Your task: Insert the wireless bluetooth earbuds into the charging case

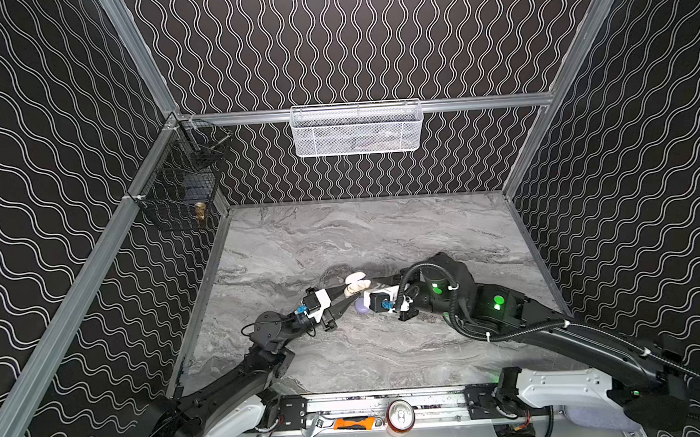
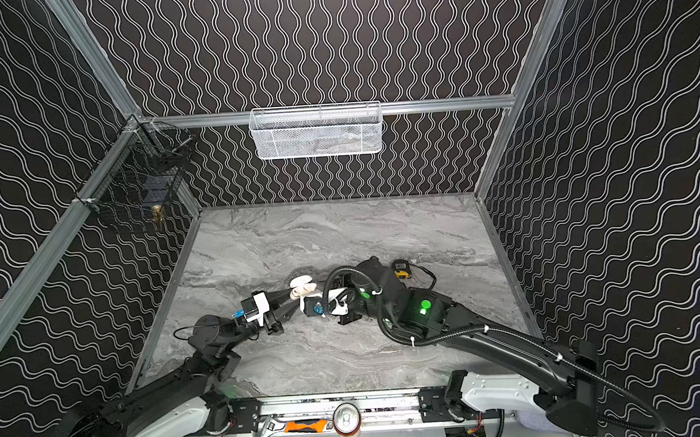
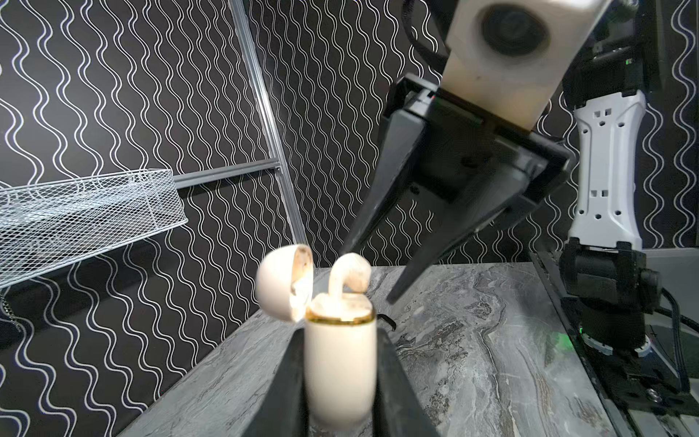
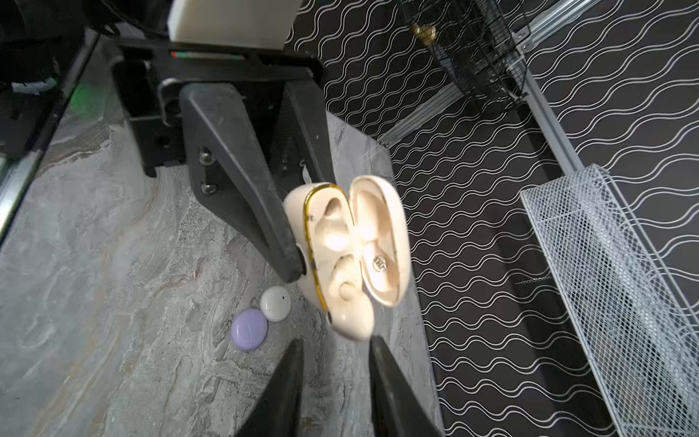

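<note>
Nearly seated, a cream-beige plastic earbud (image 3: pixel 350 272) is seen stem-first in the open-lidded cream charging case (image 3: pixel 340 374), which is clamped by the left gripper (image 3: pixel 339 340). With the right gripper (image 4: pixel 334 344) parted at the bud, a gentle push into its well is judged to be needed next.
</note>
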Controlling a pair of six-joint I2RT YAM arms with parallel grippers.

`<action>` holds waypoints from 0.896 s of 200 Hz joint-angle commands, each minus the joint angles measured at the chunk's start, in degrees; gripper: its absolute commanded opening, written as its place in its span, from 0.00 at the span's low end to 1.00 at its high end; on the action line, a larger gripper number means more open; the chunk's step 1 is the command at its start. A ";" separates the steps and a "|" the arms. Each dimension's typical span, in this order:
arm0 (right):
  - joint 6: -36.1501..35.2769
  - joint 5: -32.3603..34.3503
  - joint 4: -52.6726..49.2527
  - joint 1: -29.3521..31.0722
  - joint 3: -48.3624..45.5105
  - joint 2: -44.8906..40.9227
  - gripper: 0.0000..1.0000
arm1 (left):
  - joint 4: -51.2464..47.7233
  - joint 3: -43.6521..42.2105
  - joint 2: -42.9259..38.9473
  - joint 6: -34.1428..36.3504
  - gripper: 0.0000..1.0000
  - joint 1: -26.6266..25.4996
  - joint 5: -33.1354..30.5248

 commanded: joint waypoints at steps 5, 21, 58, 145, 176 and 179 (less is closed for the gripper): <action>-0.78 1.90 0.07 0.08 2.39 2.15 0.31 | 2.25 0.43 0.44 -0.01 0.00 -0.04 0.89; -0.50 2.87 -0.56 0.14 3.45 2.97 0.31 | 3.43 0.42 1.18 -0.35 0.00 0.01 1.04; -0.70 2.26 0.90 0.15 2.29 1.49 0.30 | 3.17 0.51 1.34 -0.25 0.00 0.01 1.02; -1.53 1.89 0.32 1.27 2.80 1.72 0.30 | 3.06 0.60 1.93 0.09 0.00 -0.05 0.78; -1.70 1.76 0.04 1.65 3.46 2.79 0.26 | 2.48 0.70 1.94 0.37 0.00 -0.09 0.79; -1.71 1.79 0.04 1.74 3.50 2.82 0.25 | 2.54 0.69 1.93 0.38 0.00 -0.11 0.69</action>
